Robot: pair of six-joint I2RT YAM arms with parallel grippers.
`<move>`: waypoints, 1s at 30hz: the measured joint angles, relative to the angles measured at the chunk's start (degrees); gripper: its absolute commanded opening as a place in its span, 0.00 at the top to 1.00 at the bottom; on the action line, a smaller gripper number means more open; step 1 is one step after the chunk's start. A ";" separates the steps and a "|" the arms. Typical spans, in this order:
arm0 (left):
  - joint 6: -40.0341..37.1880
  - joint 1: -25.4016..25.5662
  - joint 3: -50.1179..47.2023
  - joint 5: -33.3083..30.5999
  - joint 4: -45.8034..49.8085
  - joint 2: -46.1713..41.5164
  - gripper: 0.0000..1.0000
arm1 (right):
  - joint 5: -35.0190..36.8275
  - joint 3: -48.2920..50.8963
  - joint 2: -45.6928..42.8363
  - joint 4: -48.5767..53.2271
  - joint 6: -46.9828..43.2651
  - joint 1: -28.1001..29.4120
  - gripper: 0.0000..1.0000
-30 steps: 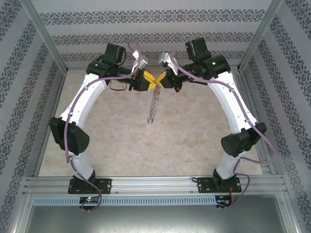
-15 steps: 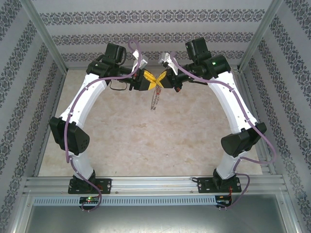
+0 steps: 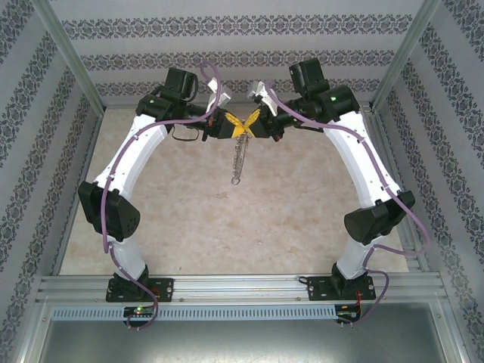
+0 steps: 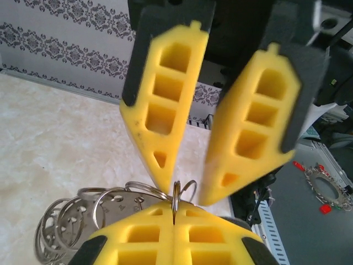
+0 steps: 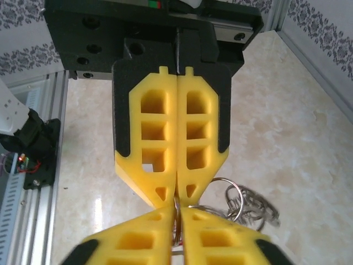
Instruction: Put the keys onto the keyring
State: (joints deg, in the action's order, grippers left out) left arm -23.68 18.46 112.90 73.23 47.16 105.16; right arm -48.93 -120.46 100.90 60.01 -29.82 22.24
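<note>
— What has just changed?
— My left gripper [image 4: 174,216] has closed fully on the keyring [image 4: 175,196]. It pinches one thin wire loop at its tip, and the rest of the rings hang bunched beneath.
— And the other side?
— My right gripper [image 4: 188,192], tip to tip with the left, has let its jaws part and grips nothing. I judge the ring handed over to the left. It dangles above the bench [image 3: 302,219].
</note>
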 measured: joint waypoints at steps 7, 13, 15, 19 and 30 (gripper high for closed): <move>0.15 0.31 0.00 0.07 -0.09 0.13 1.00 | -4.44 14.51 -10.10 -12.28 7.15 -6.38 0.63; 1.55 0.31 0.00 0.09 -1.55 0.13 1.00 | -8.37 28.59 -17.77 -25.27 14.29 -9.38 0.63; 2.01 0.31 0.00 0.11 -2.38 0.11 1.00 | -9.97 32.81 -18.84 -29.94 16.74 -9.35 0.63; 2.78 0.31 0.00 0.26 -3.13 0.11 1.00 | -11.80 38.05 -19.30 -37.27 21.33 -9.22 0.64; 3.17 0.31 -0.02 0.26 -3.17 0.11 1.00 | -13.27 39.21 -18.45 -45.29 25.42 -4.79 0.69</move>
State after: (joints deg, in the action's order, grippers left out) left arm -20.51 18.76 112.88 73.49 43.99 105.27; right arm -62.19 -81.25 82.46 14.72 -4.40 17.45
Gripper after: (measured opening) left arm 0.047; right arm 0.328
